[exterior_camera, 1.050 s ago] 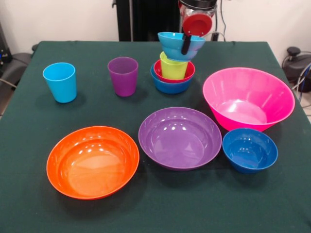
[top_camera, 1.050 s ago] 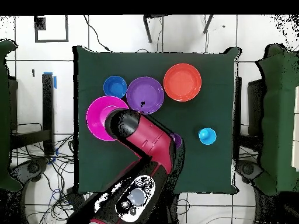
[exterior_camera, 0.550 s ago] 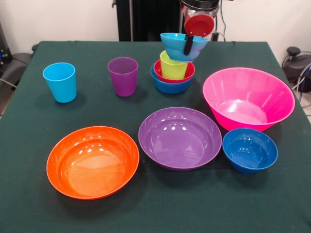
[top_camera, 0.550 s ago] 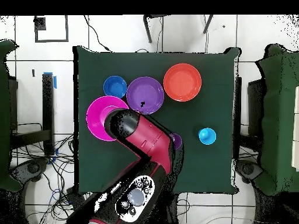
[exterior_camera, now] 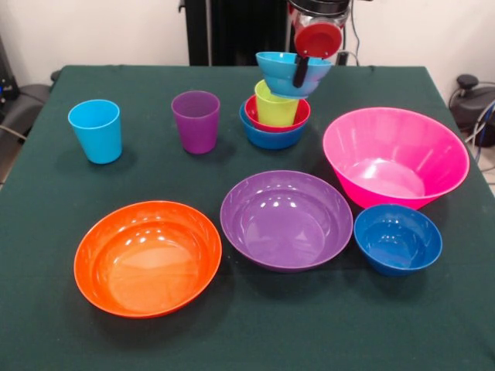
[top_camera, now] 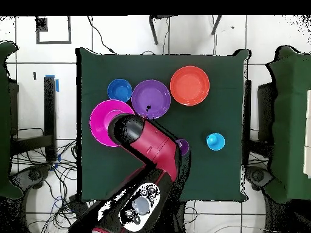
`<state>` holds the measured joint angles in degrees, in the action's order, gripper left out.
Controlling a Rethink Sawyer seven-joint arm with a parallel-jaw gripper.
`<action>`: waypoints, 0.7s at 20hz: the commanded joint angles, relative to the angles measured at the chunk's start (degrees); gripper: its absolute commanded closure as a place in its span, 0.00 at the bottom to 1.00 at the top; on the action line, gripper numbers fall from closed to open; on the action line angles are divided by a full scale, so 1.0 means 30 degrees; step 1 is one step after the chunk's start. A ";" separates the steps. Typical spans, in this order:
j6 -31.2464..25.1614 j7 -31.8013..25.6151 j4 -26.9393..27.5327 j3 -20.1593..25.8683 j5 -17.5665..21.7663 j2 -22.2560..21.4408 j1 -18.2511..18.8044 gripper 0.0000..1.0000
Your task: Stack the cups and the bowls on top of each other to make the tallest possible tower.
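Your gripper [exterior_camera: 300, 71] comes down at the table's 12 o'clock, and one dark finger [exterior_camera: 298, 72] lies against the near wall of the cyan bowl [exterior_camera: 291, 73] — the rim looks pinched between the fingers, though the inner one is hidden. That bowl hangs tilted, its bottom just over the mouth of the lime green cup [exterior_camera: 274, 106]; you cannot tell whether the two touch. The cup stands in the red bowl [exterior_camera: 298, 115], which nests in the blue bowl [exterior_camera: 271, 137], so the tower [exterior_camera: 276, 116] sits at about 12 o'clock from the table's centre.

At 10 o'clock from centre you have the purple cup [exterior_camera: 196, 120], upright and alone, and further out at 9 to 10 o'clock the light blue cup [exterior_camera: 96, 130], also upright. The big pink bowl [exterior_camera: 396, 157] rests at 3 o'clock, level on the table. Just below it, at 4 o'clock, the dark blue bowl [exterior_camera: 397, 238] sits close beside the wide purple bowl [exterior_camera: 286, 219], which holds the centre. The orange bowl [exterior_camera: 147, 256] lies at 7 o'clock, near the purple one but apart from it.

From overhead the red arm [top_camera: 155, 148] covers the tower; the green table [top_camera: 225, 73] shows around the other pieces.
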<state>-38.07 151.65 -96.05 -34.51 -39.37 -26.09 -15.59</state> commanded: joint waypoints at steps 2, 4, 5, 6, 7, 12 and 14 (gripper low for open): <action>-0.2793 0.4085 -0.0196 0.1186 0.0908 0.0263 -0.0285 1.00; -0.3399 0.4004 -0.0038 0.0906 0.1231 0.0228 -0.0322 1.00; -0.3585 0.3983 0.0012 0.0823 0.1315 0.0237 -0.0353 1.00; -0.3763 0.3984 0.0083 0.0699 0.1398 0.0275 -0.0396 1.00; -0.3940 0.4036 0.0156 0.0647 0.1425 0.0328 -0.0458 1.00; -0.3948 0.3997 0.0420 0.0449 0.1349 0.0770 -0.0503 1.00; -0.4127 0.4070 0.0557 0.0245 0.1426 0.0938 -0.0570 1.00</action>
<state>-45.37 151.65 -96.03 -36.76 -39.31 -26.09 -16.24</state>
